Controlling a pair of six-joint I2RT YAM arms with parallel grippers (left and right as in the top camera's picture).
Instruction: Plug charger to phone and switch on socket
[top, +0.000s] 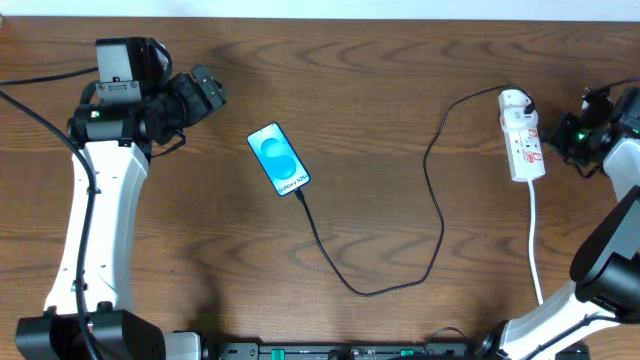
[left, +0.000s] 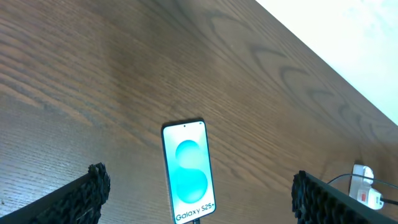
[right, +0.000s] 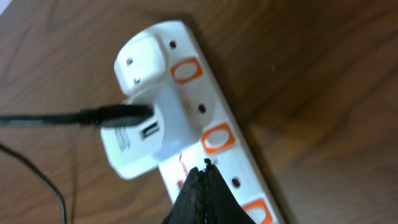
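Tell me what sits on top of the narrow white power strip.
A white plug head sits on the white power strip near its end, a thin black cable leaving its side. Orange-rimmed switches show beside it. The outlet beneath the plug is covered.

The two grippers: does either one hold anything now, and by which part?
Nothing is held. The left gripper is open, away from the slim blue-screened phone. The right gripper is shut, its tip at the narrow white power strip, gripping nothing.
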